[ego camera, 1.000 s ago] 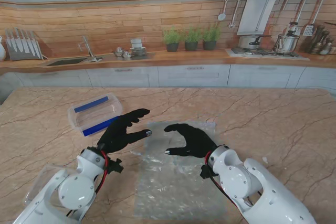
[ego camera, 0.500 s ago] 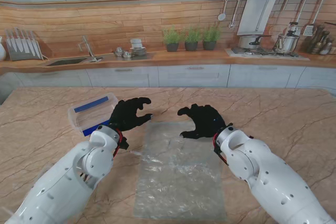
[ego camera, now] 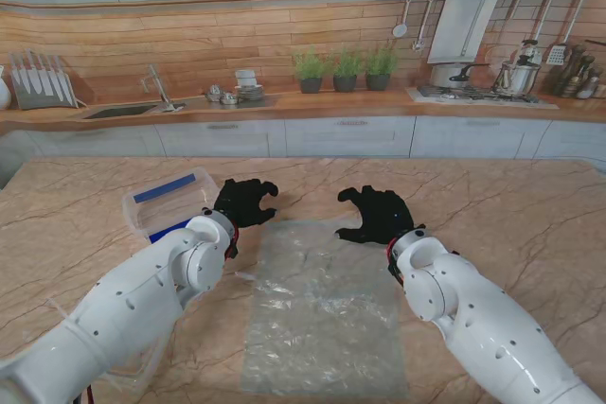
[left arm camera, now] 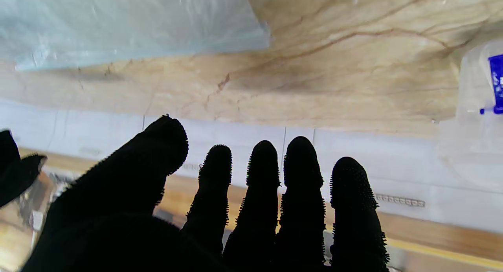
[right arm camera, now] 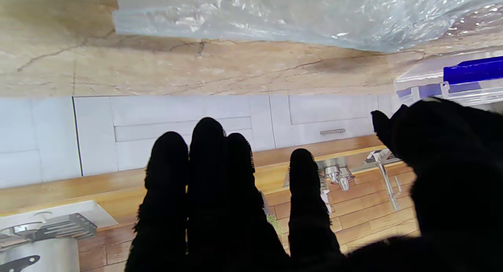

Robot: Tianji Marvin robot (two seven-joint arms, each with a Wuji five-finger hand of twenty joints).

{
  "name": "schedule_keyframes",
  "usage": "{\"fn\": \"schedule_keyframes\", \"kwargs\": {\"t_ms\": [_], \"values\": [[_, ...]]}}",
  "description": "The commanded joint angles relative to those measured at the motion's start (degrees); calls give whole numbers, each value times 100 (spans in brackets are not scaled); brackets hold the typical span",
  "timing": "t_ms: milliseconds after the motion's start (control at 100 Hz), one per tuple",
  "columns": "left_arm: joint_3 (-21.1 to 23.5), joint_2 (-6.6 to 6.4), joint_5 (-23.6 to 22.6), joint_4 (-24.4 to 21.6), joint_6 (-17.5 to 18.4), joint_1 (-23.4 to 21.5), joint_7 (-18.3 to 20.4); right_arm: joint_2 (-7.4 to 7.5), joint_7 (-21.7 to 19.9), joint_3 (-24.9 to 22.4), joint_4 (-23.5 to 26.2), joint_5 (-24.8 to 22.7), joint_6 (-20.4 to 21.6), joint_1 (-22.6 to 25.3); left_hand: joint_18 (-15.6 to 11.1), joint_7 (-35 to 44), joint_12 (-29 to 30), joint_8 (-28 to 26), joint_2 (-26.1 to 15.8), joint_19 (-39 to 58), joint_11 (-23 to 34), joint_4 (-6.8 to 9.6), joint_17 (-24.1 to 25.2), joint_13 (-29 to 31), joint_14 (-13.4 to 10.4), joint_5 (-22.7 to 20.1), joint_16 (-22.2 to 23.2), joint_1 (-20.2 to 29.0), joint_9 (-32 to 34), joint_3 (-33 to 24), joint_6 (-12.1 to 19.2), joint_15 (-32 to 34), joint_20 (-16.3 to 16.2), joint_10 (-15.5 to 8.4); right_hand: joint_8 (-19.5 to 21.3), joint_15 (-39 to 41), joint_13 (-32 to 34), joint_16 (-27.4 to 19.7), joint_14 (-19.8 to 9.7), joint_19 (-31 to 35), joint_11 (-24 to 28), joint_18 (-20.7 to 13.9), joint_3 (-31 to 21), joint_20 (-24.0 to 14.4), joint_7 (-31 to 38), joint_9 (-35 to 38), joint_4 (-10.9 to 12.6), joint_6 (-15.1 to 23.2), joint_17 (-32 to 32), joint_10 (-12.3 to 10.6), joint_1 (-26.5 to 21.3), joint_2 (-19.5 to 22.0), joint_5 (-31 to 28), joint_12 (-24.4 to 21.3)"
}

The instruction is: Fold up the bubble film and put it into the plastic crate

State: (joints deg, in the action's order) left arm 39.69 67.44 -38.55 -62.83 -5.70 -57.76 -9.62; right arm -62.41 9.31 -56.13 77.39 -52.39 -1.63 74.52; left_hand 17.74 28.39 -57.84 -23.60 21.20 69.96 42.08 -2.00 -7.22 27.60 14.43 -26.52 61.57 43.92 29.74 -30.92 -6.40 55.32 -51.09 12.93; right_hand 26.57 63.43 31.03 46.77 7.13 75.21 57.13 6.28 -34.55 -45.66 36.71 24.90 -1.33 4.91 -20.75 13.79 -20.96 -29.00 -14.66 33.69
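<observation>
Bubble film flat on bench, unfolded, centre, running from you. Left hand and right hand hover at far corners, fingers spread, holding nothing. Plastic crate far left. Risk: thin slick film slips pinch, you drag it instead.

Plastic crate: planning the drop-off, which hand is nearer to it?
Left. The left hand hovers just beside the plastic crate, while the right hand is across the bubble film.

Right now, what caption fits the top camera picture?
Both open hands, left hand and right hand, hover beside flat bubble film.
</observation>
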Motion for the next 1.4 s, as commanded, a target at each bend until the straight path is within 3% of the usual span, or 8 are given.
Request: {"fn": "schedule_keyframes", "kwargs": {"t_ms": [0, 280, 480, 680, 1000, 1200, 1290, 1390], "values": [[-105, 7, -138, 50, -27, 11, 51, -23, -20, -7, -54, 16, -47, 91, -51, -293, -97, 114, 316, 0, 181, -75, 95, -134, -47, 287, 85, -107, -114, -150, 175, 72, 17, -132, 19, 194, 99, 80, -15, 298, 136, -221, -71, -93, 100, 52, 56, -97, 4, 21, -139, -71, 126, 96], [-598, 5, -163, 311, -255, 213, 329, -85, 213, 53, -284, 155, -171, 18, 0, -519, -93, 329, 365, -93, 116, -81, 154, -186, 10, 450, 39, -157, -161, -179, 129, -50, 63, -128, 14, 256, 105, 84, -58, 348, 221, -253, -60, -49, 156, -4, 67, -152, -25, 22, -160, -35, 262, 135], [-932, 219, 68, 845, -310, 445, 85, -137, 332, 93, -394, 299, -247, -42, -6, -627, -114, 435, 376, -95, 164, -75, 158, -193, 26, 738, 52, -194, -192, -183, 144, -35, 63, -107, 4, 275, 99, 73, -75, 364, 260, -269, -74, -16, 197, -44, 72, -166, -29, 18, -149, -25, 335, 145], [-1237, 318, 168, 1140, -366, 630, 133, -178, 393, 141, -502, 411, -341, -126, -14, -715, -105, 592, 353, -95, 171, -80, 172, -216, 27, 1000, 52, -258, -226, -128, 71, -30, 65, -95, -18, 285, 78, 61, -78, 374, 274, -277, -110, 12, 212, -83, 75, -185, -11, 27, -138, -24, 391, 142], [-1544, 369, 207, 1399, -303, 731, 231, -228, 195, 512, -931, 607, -824, -566, 3, -217, -94, 430, 452, -79, 198, -85, 130, -181, 19, 192, 7, -244, -187, -243, -6, -64, 75, -112, -71, 308, 51, 39, 42, 416, 264, -146, -269, 63, 242, -141, 85, 249, 23, 170, -488, -339, 466, 118], [-1528, 362, 268, 1400, -277, 701, 290, -203, -146, 691, -1084, 633, -1267, -748, 1, 21, -77, 219, 501, -81, 222, -109, 98, -143, 28, -157, -51, -265, -137, -414, 40, -90, 97, -129, -150, 334, 12, 63, 66, 385, 255, -78, -882, 146, 300, -190, -18, 325, 68, 212, -484, -731, 427, 139], [-1493, 356, 287, 1386, -302, 665, 290, -169, -333, 760, -1096, 583, -1488, -785, 17, 125, -73, 150, 514, -83, 239, -113, 92, -128, 43, -310, -66, -263, -114, -443, -8, -90, 103, -132, -177, 332, -8, 77, 117, 337, 226, 28, -812, 159, 274, -220, -81, 445, 107, 262, -489, -790, 420, 143], [-1480, 335, 266, 1353, -323, 638, 303, -137, -473, 836, -1117, 510, -1672, -817, 18, 191, -64, 101, 509, -84, 239, -116, 87, -129, 43, -372, -75, -275, -110, -461, -24, -89, 108, -128, -218, 335, -16, 101, 127, 326, 196, 54, -567, 153, 220, -272, -96, 322, 117, 284, -546, -856, 430, 165]]}}
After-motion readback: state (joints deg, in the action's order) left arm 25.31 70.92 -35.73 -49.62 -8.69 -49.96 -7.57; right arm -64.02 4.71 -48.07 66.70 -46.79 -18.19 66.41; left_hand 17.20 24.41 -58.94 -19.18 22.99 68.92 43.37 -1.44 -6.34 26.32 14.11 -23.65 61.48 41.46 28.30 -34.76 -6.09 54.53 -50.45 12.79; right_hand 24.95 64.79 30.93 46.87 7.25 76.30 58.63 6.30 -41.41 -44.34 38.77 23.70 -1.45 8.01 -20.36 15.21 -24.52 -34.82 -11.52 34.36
